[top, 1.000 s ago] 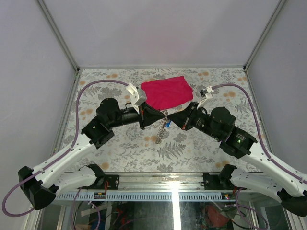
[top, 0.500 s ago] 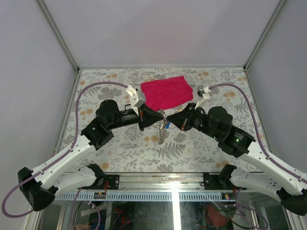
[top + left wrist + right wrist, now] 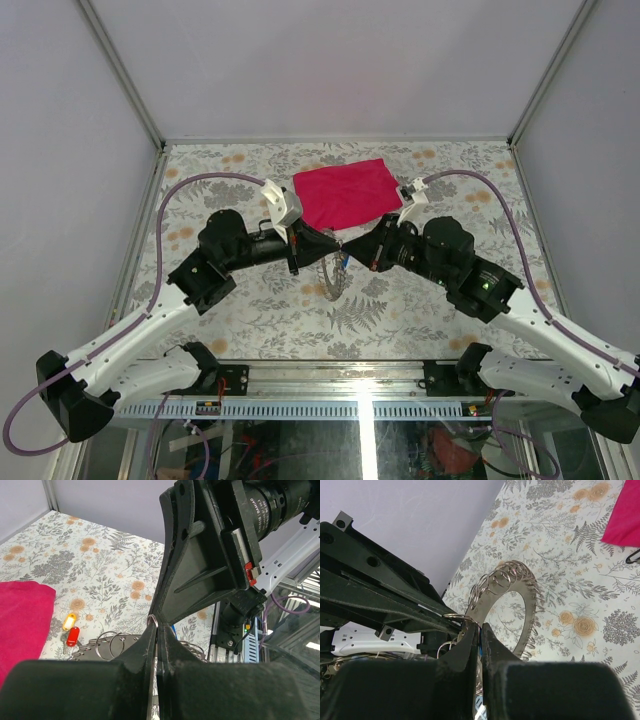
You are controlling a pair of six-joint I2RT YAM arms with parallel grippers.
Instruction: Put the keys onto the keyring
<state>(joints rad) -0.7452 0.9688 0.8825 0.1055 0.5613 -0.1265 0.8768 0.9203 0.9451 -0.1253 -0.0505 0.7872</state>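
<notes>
On the left: left gripper (image 3: 156, 635) is pressed together, pinching a small wire loop (image 3: 152, 621) right at the fingertips. Over the last second the left arm has barely moved. Its tip sits at the same spot in front of the red cloth (image 3: 345, 192).

Centre: keyring (image 3: 527, 612) hangs in the air between the two tips, above the table (image 3: 230, 300), with a row of small split rings strung round its band. A second ago it dangled a little further right. Now it's tucked in under the left tip. Below it, tagged keys (image 3: 73, 636) show in the left wrist view. Can't tell whether they hang from the bunch or lie on the table.

On the right: this is the real change. The right arm has slid in toward the left arm, with wrist and forearm both further left than a second ago. The right gripper (image 3: 480, 632) now sits tip to tip with the left one, touching or nearly. Its fingers are pressed together too, apparently on the keyring's edge next to the loop. The exact wire is hidden by the fingers.

Read: gap closed and both sides of the joint held, so this looks like the threading step, not the approach. There's no slack left, so any further push goes straight into the wire, and the loop could pop out of a pinch. Can't confirm any key is on yet.
</notes>
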